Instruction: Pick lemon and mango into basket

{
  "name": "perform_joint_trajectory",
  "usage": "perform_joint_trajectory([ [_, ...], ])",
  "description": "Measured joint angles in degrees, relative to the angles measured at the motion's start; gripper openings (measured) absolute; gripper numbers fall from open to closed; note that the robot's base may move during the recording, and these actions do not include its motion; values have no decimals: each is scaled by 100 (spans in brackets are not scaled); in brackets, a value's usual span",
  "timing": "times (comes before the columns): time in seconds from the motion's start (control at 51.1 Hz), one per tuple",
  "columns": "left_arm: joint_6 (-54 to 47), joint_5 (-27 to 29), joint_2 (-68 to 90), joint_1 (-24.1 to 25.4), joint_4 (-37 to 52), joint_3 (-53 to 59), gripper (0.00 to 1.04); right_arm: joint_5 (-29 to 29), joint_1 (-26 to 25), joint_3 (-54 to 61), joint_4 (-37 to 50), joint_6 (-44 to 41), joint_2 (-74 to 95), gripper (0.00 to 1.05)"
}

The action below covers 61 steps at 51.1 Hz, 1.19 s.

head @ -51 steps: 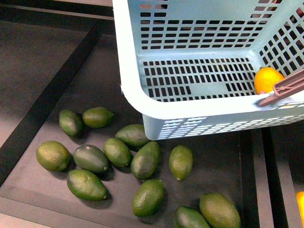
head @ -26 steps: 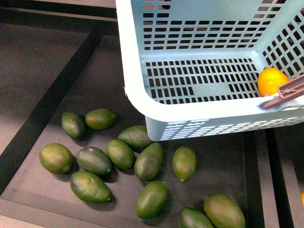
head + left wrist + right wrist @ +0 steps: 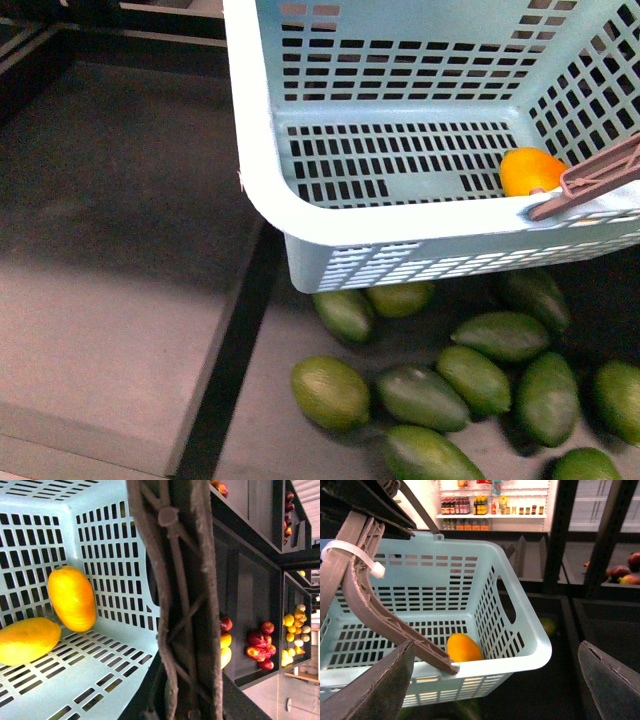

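Observation:
The pale blue-green basket (image 3: pixel 270 190) hangs above the produce trays, and its brownish handle (image 3: pixel 600 172) slants up at the right. My left gripper (image 3: pixel 182 700) is shut on the basket's handle (image 3: pixel 182 595), which fills the middle of the left wrist view. Two yellow-orange fruits lie on the slotted floor: the stubbier one reads as the lemon (image 3: pixel 72 597) and the longer, cut-off one as the mango (image 3: pixel 27 640). The front view shows only one orange fruit (image 3: pixel 530 170). My right gripper (image 3: pixel 497 690) is open beside the basket's rim (image 3: pixel 520 662), with nothing between its fingers.
Several dark green oval fruits (image 3: pixel 470 380) lie on the dark tray under and in front of the basket. A black divider (image 3: pixel 235 350) separates that tray from a grey compartment (image 3: pixel 100 300). Bins of red and yellow fruit (image 3: pixel 262 645) stand off to one side.
In the front view the green fruits now appear farther to the right and partly under the basket, and the grey compartment has come into view. The basket shifted slightly left, with the orange fruit still in its corner.

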<state>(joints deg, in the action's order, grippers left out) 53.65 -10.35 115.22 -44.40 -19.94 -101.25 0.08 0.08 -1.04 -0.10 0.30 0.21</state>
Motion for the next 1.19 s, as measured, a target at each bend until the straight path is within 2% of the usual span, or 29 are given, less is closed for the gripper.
perform_joint_trajectory([
  [0.313,13,-120,0,-17,0,0,6,11,0,0,0,-13,2,96],
  [0.725,-59,125,0,105,2,0,6,-33,-9,4,2,-13,-2,96],
  [0.764,118,627,-44,44,535,245,6,-33,-9,4,2,-13,-2,96],
  [0.823,1128,2505,-101,-142,2146,946,6,-28,-9,4,2,-13,-2,96],
  [0.862,1589,3423,-81,-221,2736,1174,6,-31,-9,4,2,-13,-2,96],
  [0.901,1934,3888,-66,-179,2903,1204,6,-22,-9,4,2,-13,-2,96],
  [1.195,2804,3812,428,516,2588,691,6,-11,-9,4,2,-13,-2,96],
])
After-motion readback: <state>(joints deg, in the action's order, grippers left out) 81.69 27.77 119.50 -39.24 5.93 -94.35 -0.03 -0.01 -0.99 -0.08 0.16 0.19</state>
